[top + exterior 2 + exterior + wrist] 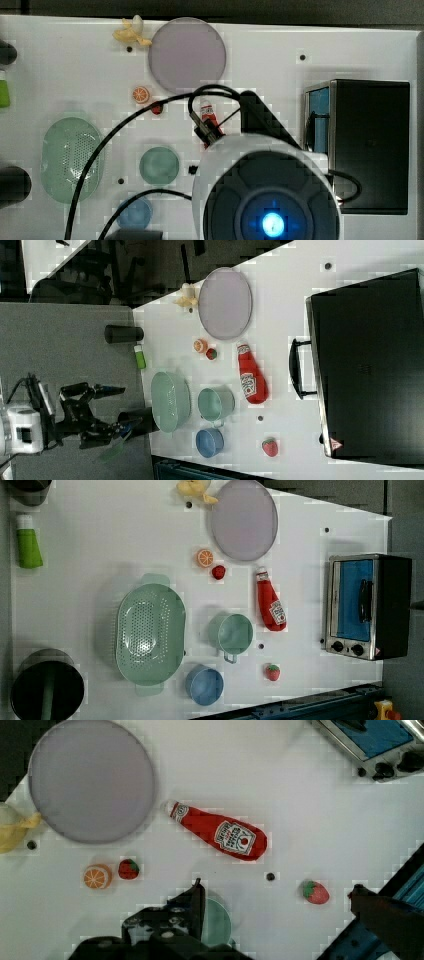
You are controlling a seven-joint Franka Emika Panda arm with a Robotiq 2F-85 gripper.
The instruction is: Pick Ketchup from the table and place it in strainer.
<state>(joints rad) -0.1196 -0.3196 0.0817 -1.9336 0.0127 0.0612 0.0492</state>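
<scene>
The Ketchup (270, 602) is a red squeeze bottle with a white cap, lying flat on the white table between the grey plate and the toaster oven. It also shows at Ketchup (251, 374) and Ketchup (220, 831). In the top view the arm covers most of the Ketchup (207, 111), leaving its capped end showing. My gripper (277, 886) hangs open above the table, its fingers spread wide with nothing between them and the bottle lying just beyond them. The strainer (150, 632), a pale green perforated oval basket, stands empty well off to the left view's left, also seen as strainer (72, 157).
A green cup (234, 634) and a blue bowl (204, 685) stand between strainer and bottle. The grey plate (243, 519), an orange slice (204, 558) and two strawberries (218, 572) (272, 672) are nearby. The toaster oven (367, 605) lies just past the bottle. A banana (131, 32) lies beside the plate.
</scene>
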